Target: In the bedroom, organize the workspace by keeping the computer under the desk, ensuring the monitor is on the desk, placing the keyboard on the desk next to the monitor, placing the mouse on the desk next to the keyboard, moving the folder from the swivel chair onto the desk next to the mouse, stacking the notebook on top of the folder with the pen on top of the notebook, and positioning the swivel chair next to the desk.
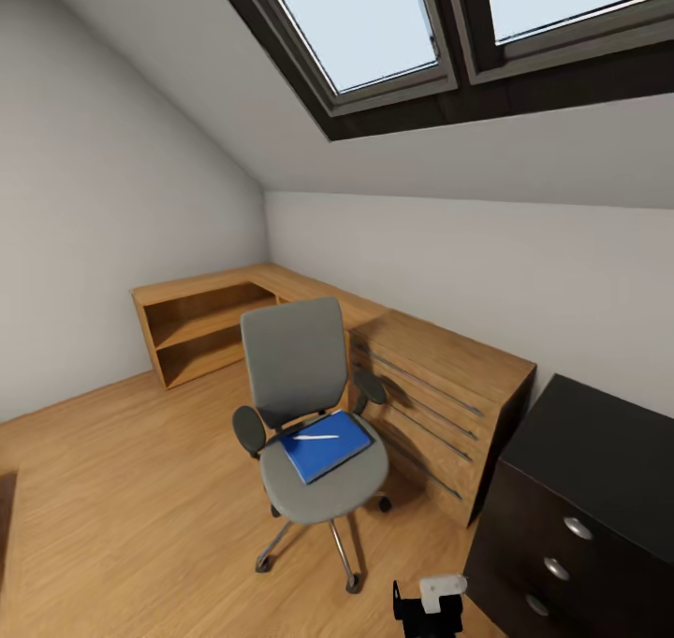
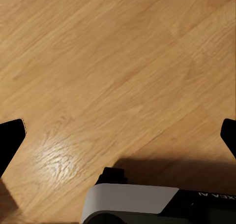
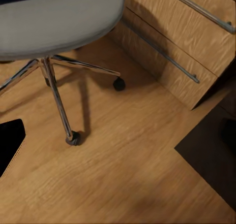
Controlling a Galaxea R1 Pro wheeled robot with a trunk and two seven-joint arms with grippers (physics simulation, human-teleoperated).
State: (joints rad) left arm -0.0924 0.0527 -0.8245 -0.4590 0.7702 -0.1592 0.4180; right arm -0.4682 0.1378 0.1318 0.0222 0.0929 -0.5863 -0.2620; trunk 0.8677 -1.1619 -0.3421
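On the swivel chair (image 1: 314,432), the folder (image 1: 327,445) lies beneath something thin, white, indistinct

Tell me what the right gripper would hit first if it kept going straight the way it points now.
Most likely the wooden floor, beside the swivel chair's chrome base; nothing nearer shows in its line, though depth is unclear.

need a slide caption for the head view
Swivel chair with a blue folder on its seat, beside a wooden dresser under skylights.
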